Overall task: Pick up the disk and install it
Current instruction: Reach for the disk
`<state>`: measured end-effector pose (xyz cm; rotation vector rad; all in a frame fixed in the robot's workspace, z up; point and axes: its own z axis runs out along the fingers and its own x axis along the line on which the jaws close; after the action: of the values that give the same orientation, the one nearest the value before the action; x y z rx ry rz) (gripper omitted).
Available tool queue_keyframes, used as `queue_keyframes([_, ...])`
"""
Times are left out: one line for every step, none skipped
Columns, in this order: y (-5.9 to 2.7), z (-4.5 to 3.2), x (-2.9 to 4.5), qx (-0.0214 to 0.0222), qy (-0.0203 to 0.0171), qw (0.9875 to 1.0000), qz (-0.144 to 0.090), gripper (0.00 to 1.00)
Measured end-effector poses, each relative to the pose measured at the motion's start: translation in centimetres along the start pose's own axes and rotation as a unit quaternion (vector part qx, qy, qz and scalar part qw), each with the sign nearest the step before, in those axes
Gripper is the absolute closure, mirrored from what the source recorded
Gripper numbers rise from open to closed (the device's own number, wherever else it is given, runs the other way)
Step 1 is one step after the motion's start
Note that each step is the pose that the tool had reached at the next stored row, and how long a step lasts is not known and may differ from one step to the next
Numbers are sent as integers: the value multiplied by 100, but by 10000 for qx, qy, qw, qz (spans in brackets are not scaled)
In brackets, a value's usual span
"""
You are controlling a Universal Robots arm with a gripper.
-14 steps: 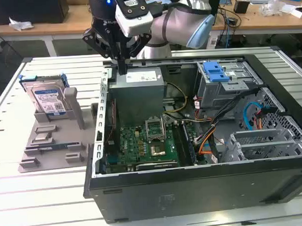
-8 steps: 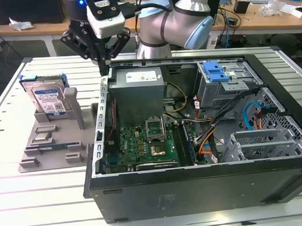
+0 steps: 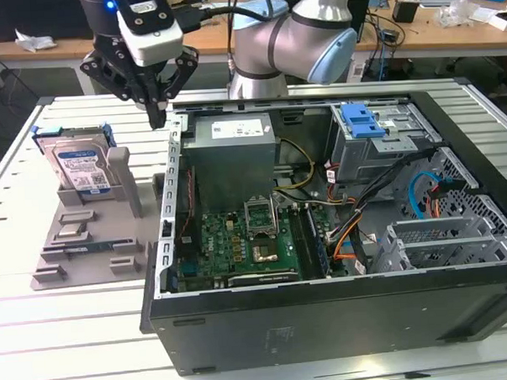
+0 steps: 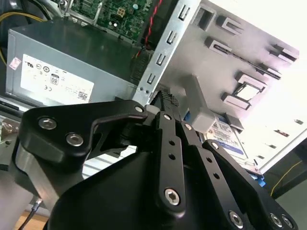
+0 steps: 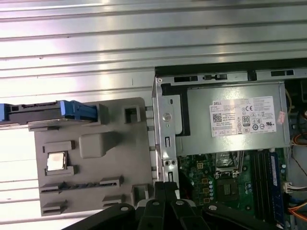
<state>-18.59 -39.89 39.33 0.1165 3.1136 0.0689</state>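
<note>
Gripper (image 4: 165, 99) linkages up close, fingers (image 4: 169, 139) pinched together on nothing over the case wall (image 3: 176, 189); the disk (image 3: 82, 168) stands in its grey holder (image 3: 129, 185) below and aside, so reaching it well means opening wide, squared to its blue rails (image 3: 108, 136).

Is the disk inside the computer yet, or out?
Out. The disk stands on edge in the grey holder, beside the open computer case.

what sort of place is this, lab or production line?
Probably a robotics lab or workshop: open PC case on a slatted metal table, the disk standing in a grey fixture beside it, cluttered wooden benches behind.
</note>
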Motion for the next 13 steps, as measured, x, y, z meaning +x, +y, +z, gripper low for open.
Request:
queue_keyframes([-3,-1,32,0,0,10000,0,89])
queue_keyframes([-6,-2,78,0,0,10000,0,89])
queue_keyframes([-11,-4,150,0,0,10000,0,89])
queue_keyframes([-16,-6,213,0,0,10000,0,89])
queue_keyframes([-19,-7,255,0,0,10000,0,89])
queue_keyframes([-21,-7,281,0,0,10000,0,89])
queue_keyframes([-22,-8,300,0,0,10000,1,89])
queue_keyframes([-24,-9,328,0,0,10000,0,89])
queue_keyframes([-26,-10,355,0,0,10000,0,89])
queue_keyframes([-30,-11,406,0,0,10000,0,89])
queue_keyframes([-32,-12,435,0,0,10000,0,89])
queue_keyframes([-34,-12,462,0,0,10000,0,89])
queue_keyframes([-36,-13,492,0,0,10000,1,89])
